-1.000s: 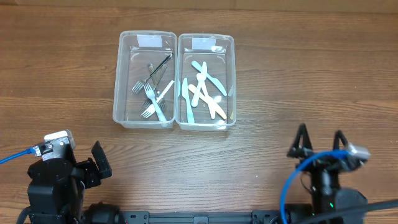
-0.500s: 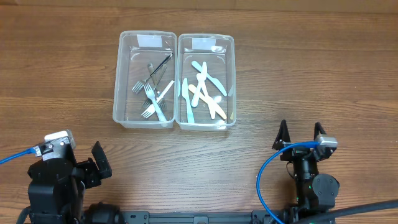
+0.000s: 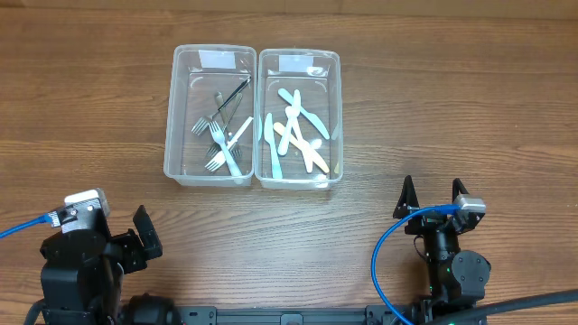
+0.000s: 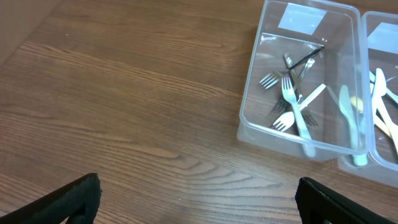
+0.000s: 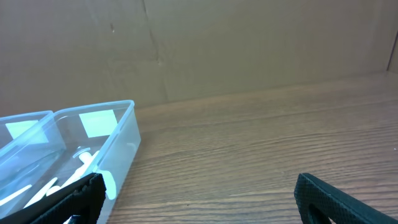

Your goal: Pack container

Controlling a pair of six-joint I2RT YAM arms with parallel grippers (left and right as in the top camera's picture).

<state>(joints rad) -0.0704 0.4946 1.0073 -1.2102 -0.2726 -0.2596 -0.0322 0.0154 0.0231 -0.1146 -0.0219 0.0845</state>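
Note:
Two clear plastic containers stand side by side at the back of the wooden table. The left container (image 3: 170, 135) holds several forks (image 3: 219, 135), white, pale blue and metal. The right container (image 3: 338, 90) holds several white and pale blue knives (image 3: 293, 135). Both show in the left wrist view (image 4: 249, 99), the right one also in the right wrist view (image 5: 121, 149). My left gripper (image 4: 199, 202) is open and empty near the front left edge (image 3: 126, 244). My right gripper (image 3: 432, 196) is open and empty at the front right, apart from the containers.
A brown cardboard wall (image 5: 249, 43) stands behind the table's far edge. Blue cables (image 3: 388, 262) run along both arms at the front. Bare wood lies between the grippers and the containers.
My right arm has swung left and moved down, with the gripper still open. The left arm and the containers have not moved.

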